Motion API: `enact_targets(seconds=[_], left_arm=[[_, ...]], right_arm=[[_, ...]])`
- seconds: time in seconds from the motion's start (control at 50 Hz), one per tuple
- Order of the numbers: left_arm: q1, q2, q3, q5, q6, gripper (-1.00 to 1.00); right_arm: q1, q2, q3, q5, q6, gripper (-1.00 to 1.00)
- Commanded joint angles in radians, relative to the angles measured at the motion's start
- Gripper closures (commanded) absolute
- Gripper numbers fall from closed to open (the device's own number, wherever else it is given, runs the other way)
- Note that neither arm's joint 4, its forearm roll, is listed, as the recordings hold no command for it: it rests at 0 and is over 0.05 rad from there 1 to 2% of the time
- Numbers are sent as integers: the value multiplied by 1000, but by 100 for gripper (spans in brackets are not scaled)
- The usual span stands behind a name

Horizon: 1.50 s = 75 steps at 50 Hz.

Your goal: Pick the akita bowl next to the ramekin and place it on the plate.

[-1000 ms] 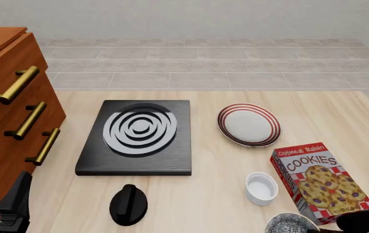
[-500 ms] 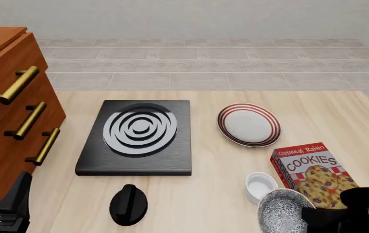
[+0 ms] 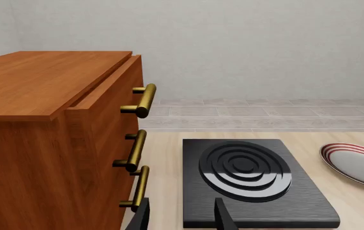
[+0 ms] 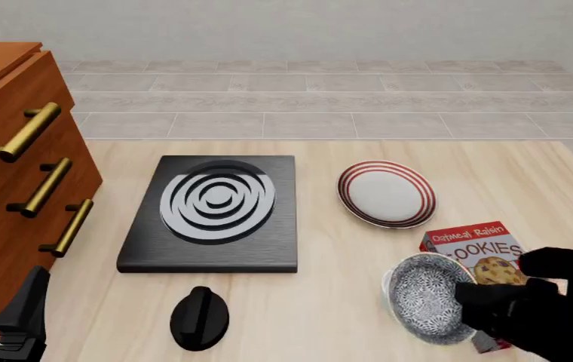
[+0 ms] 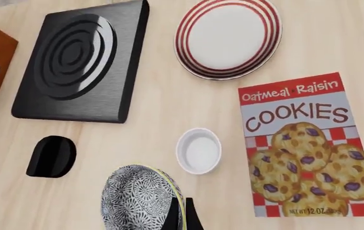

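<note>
Setting: pale wooden table (image 4: 327, 302), tiled floor and plain wall beyond.
Left edge: brown wooden cabinet (image 4: 10, 188) with three brass handles.
Centre: black stove plate (image 4: 216, 215) with concentric rings; black knob (image 4: 199, 317) lying apart, nearer the arms.
Plate (image 4: 386, 194): flat on the table just beside the stove plate, white centre, red-and-white striped rim, nothing on it.
Cookie box (image 5: 301, 143): lying flat, between the plate and the near edge, partly hidden in the front view by the right arm.
Ramekin (image 5: 199, 150): upright on the table beside the cookie box (hidden behind the bowl in the front view).
Akita bowl (image 4: 422, 299): lifted off the table and tipped on edge, speckled inside facing up toward the front camera, hanging above the ramekin's spot, well short of the plate.
Right gripper (image 5: 180, 215): fingers pinched on the bowl's rim, one on each side of the wall, nearly closed.
Left gripper (image 3: 180, 218): low at the near-left corner beside the cabinet, fingers parted with nothing between them.
</note>
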Motion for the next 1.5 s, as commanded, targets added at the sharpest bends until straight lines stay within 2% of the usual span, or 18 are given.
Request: enact_targets(seconds=[0.02,0.56,0.66,0.84,1.12,1.5], left_arm=[[0,0,0,0,0,-100],[0,0,0,0,0,-100],[0,0,0,0,0,-100],[0,0,0,0,0,-100],[0,0,0,0,0,-100],[0,0,0,0,0,-100]], right_arm=[[-19,53,-20,-60,6,100],[-62,165,-43,-180,29,100],[-64,178,-45,-197,60,100],[-76,221,-62,-238,75,100],[-94,238,-52,-286,149,100],[-131,320,-100,-341,143,100]])
